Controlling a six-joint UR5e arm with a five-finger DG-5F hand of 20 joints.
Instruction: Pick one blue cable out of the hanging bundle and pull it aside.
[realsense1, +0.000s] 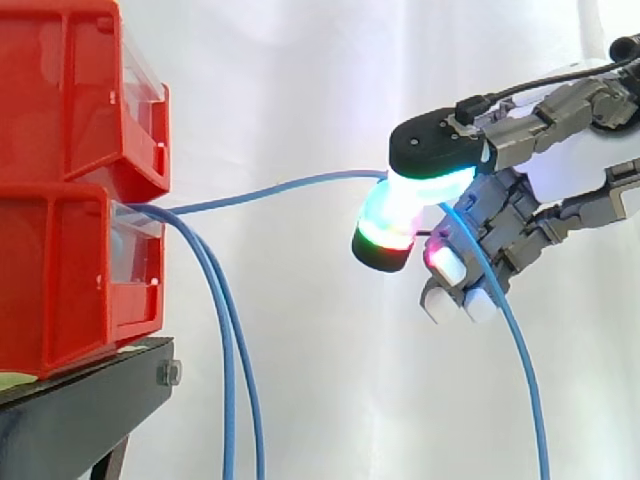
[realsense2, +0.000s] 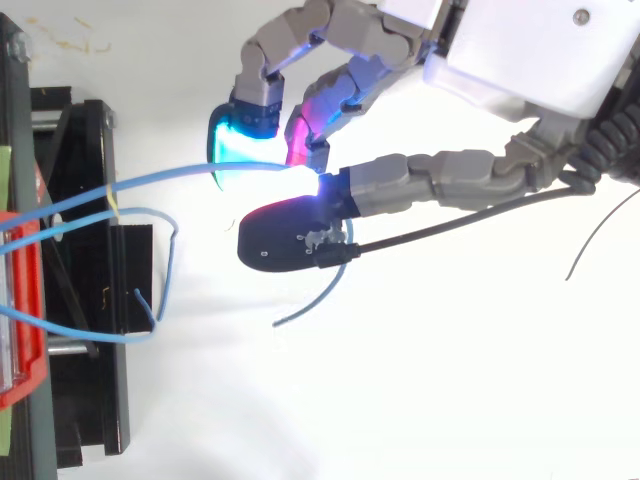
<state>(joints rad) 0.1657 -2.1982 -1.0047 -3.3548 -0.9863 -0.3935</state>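
Pinching one blue cable (realsense1: 280, 187), hand (realsense1: 505, 212) curled round it, extended level from right.

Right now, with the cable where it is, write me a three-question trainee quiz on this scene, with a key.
1. True or false: the hand is shut on one blue cable, which runs almost level from the lower red bin to the fingertips.
2. Multiple choice: where are the other blue cables?
A) hanging down from the bin, beside the black stand
B) coiled on top of the bins
C) wrapped round the hand
3. Fill in: in the side view, beyond the hand, the free end of the held cable runs ___.

Key: 1 true; 2 A; 3 down.
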